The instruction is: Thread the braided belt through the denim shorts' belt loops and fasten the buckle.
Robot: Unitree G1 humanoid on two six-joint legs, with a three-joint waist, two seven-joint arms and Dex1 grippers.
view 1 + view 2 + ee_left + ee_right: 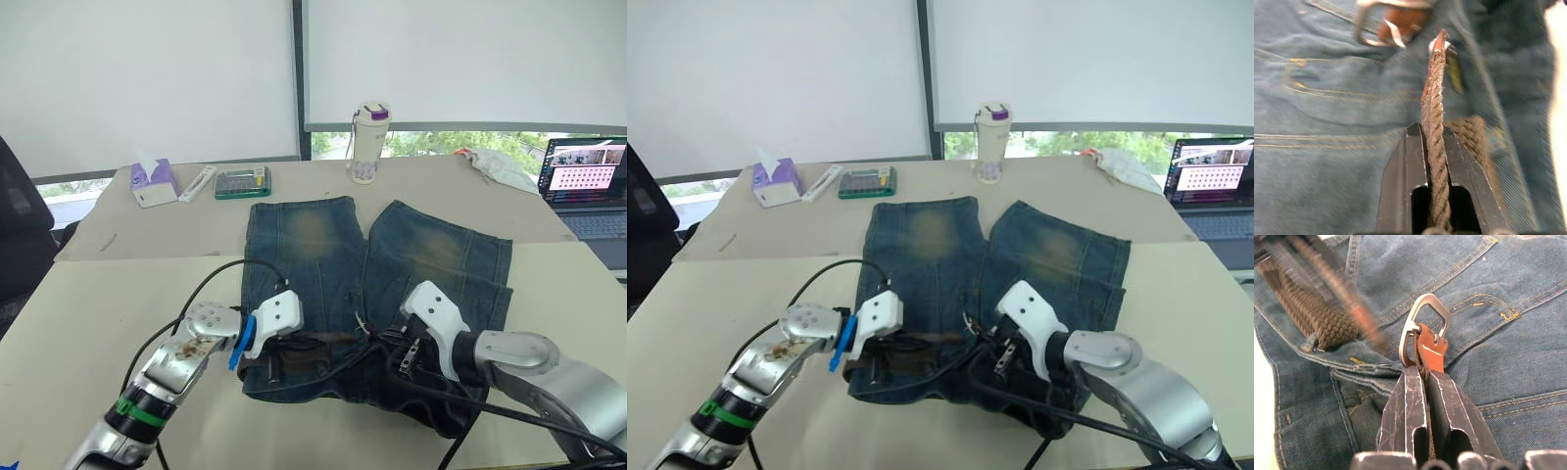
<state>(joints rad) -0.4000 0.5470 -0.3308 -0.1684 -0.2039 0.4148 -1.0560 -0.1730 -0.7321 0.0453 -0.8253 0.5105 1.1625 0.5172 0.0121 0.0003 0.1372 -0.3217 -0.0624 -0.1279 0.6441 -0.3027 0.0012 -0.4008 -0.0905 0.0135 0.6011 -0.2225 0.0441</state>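
Left claw [1434, 147] clamped on braided belt [1436, 161] tip, right claw [1422, 382] clamped behind buckle [1422, 325]; belt's floppy, grip near ends

You face a beige table [118, 294] under white blinds [147, 78], a strip of daylit window [441, 143] beneath them. At 11 o'clock: tissue box [155, 183], calculator [242, 182]. At 12: bottle [370, 143]. At 2: open laptop [586, 186].

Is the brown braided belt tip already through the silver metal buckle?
No: the brown braided belt tip, pinched in the left gripper, sits short of the silver metal buckle.
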